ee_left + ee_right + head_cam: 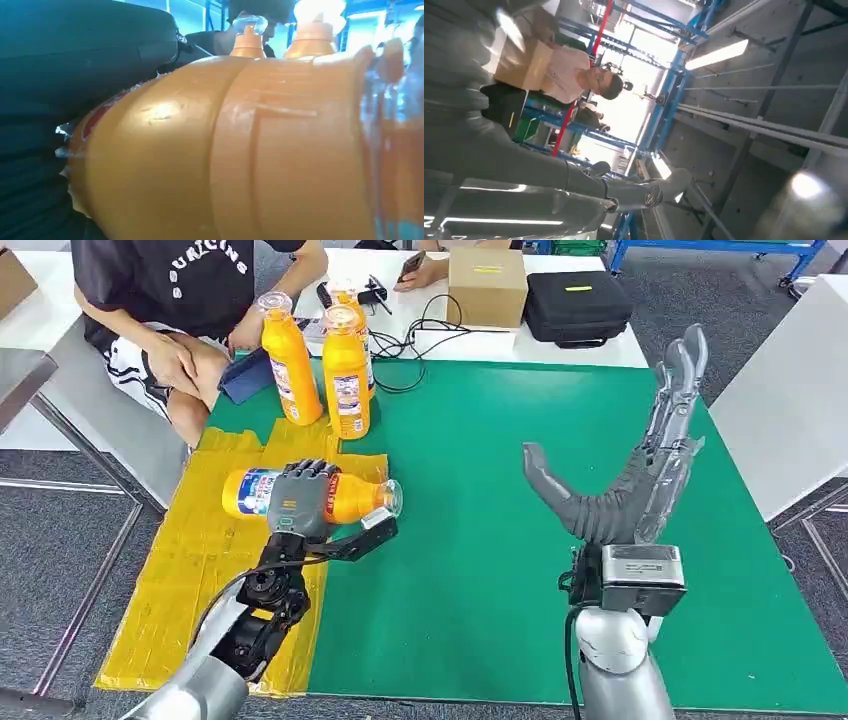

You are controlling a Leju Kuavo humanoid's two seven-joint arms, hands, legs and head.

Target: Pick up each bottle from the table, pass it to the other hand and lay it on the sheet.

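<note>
An orange bottle (352, 498) lies on its side across the right edge of the yellow sheet (190, 570), its clear cap pointing over the green mat (500, 540). My left hand (298, 498) grips it around the middle, fingers wrapped over the label. Up close in the left wrist view, the bottle (225, 150) sits against my dark fingers (75, 75). My right hand (640, 465) is raised over the mat's right half, open, palm facing left, holding nothing; its fingers (524, 150) spread toward the ceiling. Three more orange bottles (290, 360) (346, 375) (350, 295) stand upright at the mat's far left corner.
A person sits at the far left beside the standing bottles, hands on their knees. Behind the mat, a white table carries a cardboard box (487, 285), a black case (578, 305) and cables (420, 340). Another white table (790, 390) stands to the right.
</note>
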